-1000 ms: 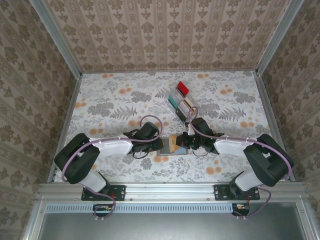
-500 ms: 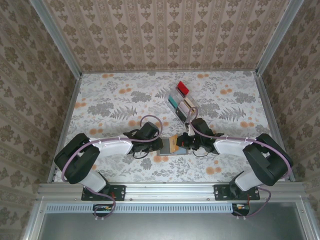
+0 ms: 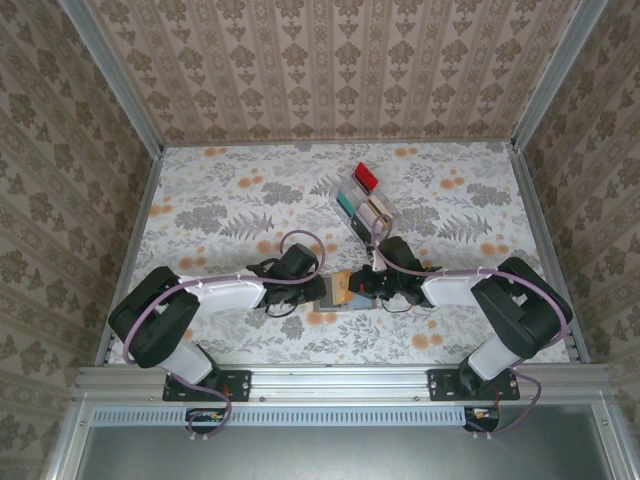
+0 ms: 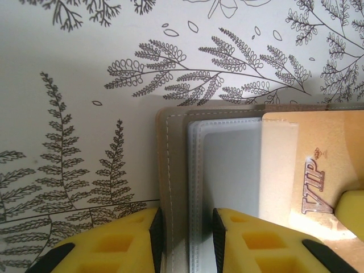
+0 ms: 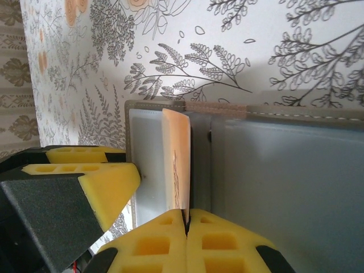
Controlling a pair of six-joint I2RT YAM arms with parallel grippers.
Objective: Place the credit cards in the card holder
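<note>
- Top view: the counter (image 3: 230, 200) is boxed in by patterned walls (image 3: 330, 70) on three sides. There is plenty of free room to the left and at the back.
- Both arms meet near the front middle. The left pincer (image 3: 325, 290) and right pincer (image 3: 358, 288) face each other over the card holder (image 3: 336, 303), which lies flat and open. A beige card (image 3: 345, 285) sits between them. The jaws are too small to read from here.
- Just behind the right arm is a clear rack (image 3: 360, 225) holding a red card (image 3: 365, 178), a teal card (image 3: 345, 205) and a pale one. It stands close to that arm's wrist.
- Left wrist view: the left pincer (image 4: 185, 244) is nearly closed, clamping the holder's (image 4: 170, 170) stitched edge. The beige card (image 4: 318, 159), marked VIP, seems to have its leading edge under the frosted pocket.
- Right wrist view: the right pincer (image 5: 186, 239) is closed tight on the beige card's (image 5: 176, 159) lower edge. The card stands on edge over the holder's (image 5: 284, 187) fold.
</note>
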